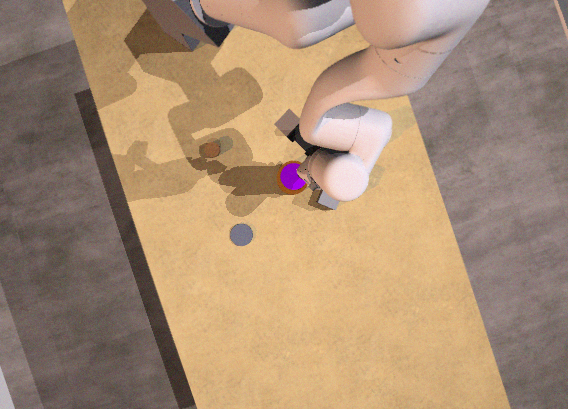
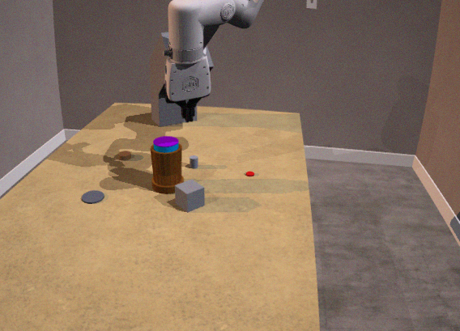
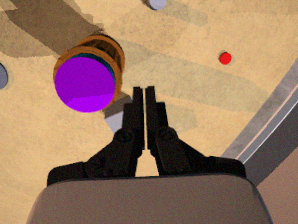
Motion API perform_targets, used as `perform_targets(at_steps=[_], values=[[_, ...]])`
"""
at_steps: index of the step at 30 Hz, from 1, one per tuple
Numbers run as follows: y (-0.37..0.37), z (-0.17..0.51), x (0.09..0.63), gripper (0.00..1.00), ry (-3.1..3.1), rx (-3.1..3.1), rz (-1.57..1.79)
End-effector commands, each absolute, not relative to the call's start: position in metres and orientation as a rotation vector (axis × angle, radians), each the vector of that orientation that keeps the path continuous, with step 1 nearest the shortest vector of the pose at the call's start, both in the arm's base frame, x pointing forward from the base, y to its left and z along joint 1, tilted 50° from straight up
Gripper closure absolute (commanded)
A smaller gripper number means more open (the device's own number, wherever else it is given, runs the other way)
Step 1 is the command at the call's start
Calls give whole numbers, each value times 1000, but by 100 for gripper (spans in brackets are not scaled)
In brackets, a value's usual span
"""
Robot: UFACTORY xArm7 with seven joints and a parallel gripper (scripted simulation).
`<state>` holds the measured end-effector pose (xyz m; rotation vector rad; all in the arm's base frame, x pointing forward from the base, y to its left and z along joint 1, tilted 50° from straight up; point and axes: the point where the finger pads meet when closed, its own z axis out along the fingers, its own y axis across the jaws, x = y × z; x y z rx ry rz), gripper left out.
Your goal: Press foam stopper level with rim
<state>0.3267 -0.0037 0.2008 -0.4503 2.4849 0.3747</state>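
Exterior view, from across the room: the end effector [image 2: 189, 116] hangs high above the desk [image 2: 263, 249], fingers pressed together on nothing, behind the wooden jar [image 2: 166, 170]; the foam stopper [image 2: 166, 143], purple on top with a teal band, stands proud of the rim, near the desk's middle; foam like this looks soft and springy, so the closed fingertips should bear on the centre of its flat top, gently, since an off-centre shove could tip the tall jar; a grey cube [image 2: 189, 195] sits just beside the jar's base and a small grey cylinder [image 2: 193, 161] near its far side, leaving a straight descent from above as the open route.
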Motion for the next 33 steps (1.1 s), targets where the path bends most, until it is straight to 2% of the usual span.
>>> perform_targets(at_steps=[1,16,33], values=[[-16,195,340,100,2425,-222,441],[-50,183,357,100,2326,205,549],[-51,182,357,100,2323,222,553]])
